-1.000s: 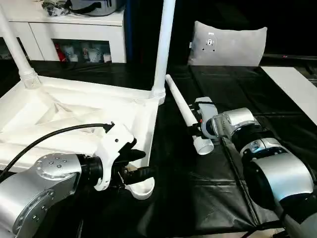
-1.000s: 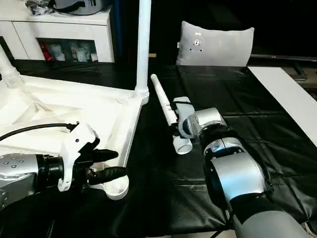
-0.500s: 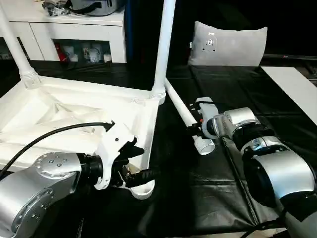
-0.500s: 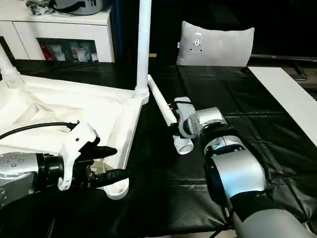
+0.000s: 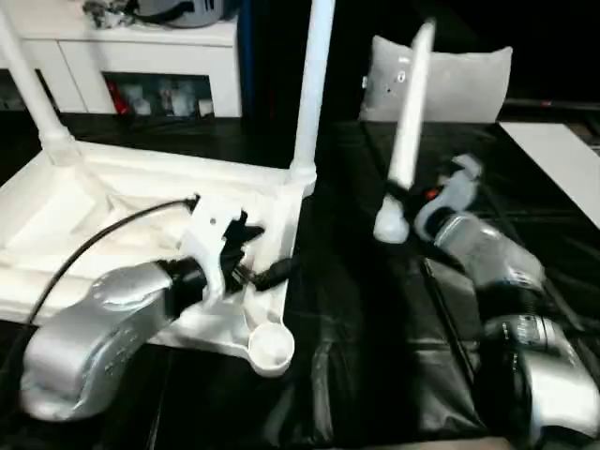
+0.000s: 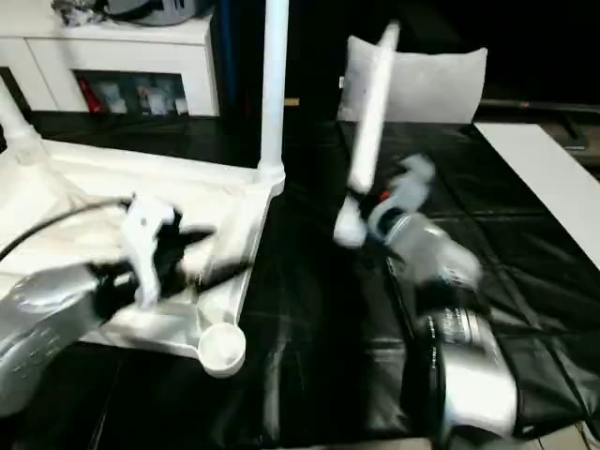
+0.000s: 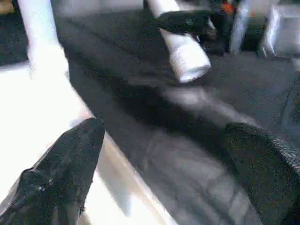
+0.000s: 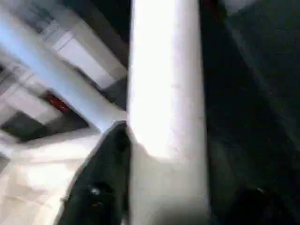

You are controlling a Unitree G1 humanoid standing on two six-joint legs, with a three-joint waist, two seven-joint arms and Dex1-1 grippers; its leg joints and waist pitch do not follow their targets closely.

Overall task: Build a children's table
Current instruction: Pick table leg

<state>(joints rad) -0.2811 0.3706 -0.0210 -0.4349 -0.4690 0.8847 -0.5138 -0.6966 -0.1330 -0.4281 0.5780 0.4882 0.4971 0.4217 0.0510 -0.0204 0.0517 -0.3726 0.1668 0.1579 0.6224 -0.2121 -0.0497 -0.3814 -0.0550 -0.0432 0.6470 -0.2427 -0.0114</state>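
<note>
So the white plastic rectangular tabletop [image 5: 122,206] is lying upside down on the black-covered surface [image 5: 375,375], ribbed side up, with two long white tapered legs already standing in its far corner sockets: one at the far left corner [image 5: 28,84] and one at the corner nearest the middle [image 5: 312,94]. The round socket at the near corner [image 5: 270,345] is empty.

The right gripper [image 5: 412,202] has its fingers clamped around a third white tubular leg [image 5: 405,131] near the fat end, tilted up off the surface, thin end pointing up towards the grey-white pillow [image 5: 469,84] behind it. The left gripper [image 5: 253,267] hangs over the tabletop's near edge, just above that empty socket, black fingers [image 7: 70,159] spread wide and holding nothing.

My guess is these legs are light, hollow and pretty stiff, but smooth enough to twist or slip in a two-finger pinch. Gripping close to the wide end looks sensible, since that's the bit that goes into the socket. The top looks light too, so it'll probably skid when the leg gets pushed in unless the free gripper braces its rim.
</note>
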